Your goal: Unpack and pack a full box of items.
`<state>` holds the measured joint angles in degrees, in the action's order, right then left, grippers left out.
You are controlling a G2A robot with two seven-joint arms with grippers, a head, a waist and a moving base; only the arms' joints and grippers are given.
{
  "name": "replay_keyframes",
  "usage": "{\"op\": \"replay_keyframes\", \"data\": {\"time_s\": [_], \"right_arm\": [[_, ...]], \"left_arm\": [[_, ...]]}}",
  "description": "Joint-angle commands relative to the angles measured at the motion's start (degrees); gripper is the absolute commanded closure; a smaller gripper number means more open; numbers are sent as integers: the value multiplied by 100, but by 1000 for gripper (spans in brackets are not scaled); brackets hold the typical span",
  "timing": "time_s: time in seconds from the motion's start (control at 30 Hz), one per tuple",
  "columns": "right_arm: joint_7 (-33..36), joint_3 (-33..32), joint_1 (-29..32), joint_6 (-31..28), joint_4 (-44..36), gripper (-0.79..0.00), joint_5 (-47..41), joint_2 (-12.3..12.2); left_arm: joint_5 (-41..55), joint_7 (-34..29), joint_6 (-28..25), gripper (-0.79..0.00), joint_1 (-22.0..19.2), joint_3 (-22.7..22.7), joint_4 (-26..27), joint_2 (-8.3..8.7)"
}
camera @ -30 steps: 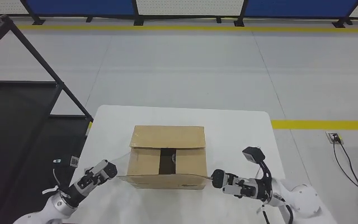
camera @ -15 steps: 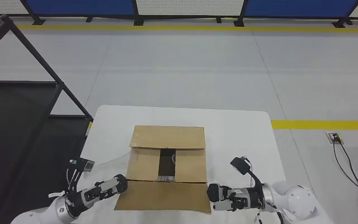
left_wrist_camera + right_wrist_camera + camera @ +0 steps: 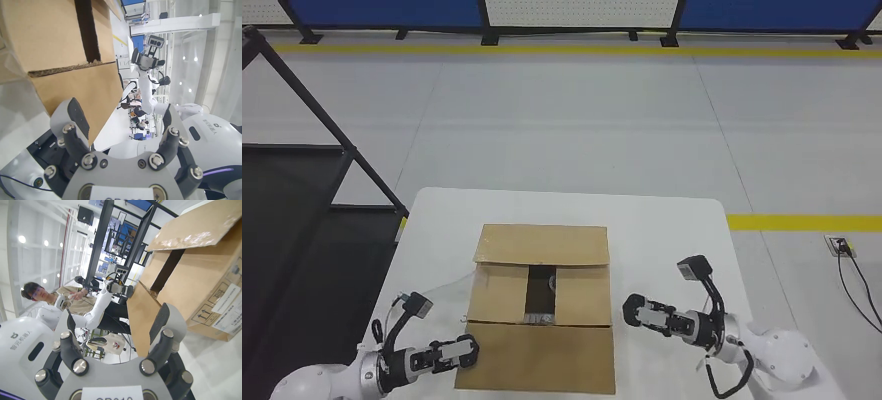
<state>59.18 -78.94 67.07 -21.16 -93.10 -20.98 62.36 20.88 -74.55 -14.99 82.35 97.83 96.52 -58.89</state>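
Your white tabletop (image 3: 672,230) carries the brown cardboard box (image 3: 542,260), 2 inner flaps half shut. The box's long near flap (image 3: 537,355), upright 1 second ago, now lies folded out, likely to clear the opening. The left pincer (image 3: 466,352) is spread around that flap's corner. The right pincer (image 3: 634,312), also spread, has drawn back beside the box.

Box (image 3: 542,262) on table (image 3: 672,230), flap (image 3: 537,357) spread before it

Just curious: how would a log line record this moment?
box: near flap folded out, inner flaps half shut | left fingers: open, at flap corner | right fingers: open, clear of box
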Motion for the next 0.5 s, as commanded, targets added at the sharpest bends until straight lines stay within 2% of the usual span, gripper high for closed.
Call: {"op": "replay_keyframes", "data": {"time_s": [0.0, 0.33, 0.47], "right_arm": [[-105, -24, -48, 203, 80, -785, 23, -5], [-105, -24, -48, 203, 80, -785, 23, -5], [-525, 346, -231, 695, 129, -785, 55, 60]], "left_arm": [[13, 0, -3, -785, 2, 4, 3, -1], [13, 0, -3, -785, 2, 4, 3, -1], [-151, 279, 39, -785, 33, -116, 85, -2]]}}
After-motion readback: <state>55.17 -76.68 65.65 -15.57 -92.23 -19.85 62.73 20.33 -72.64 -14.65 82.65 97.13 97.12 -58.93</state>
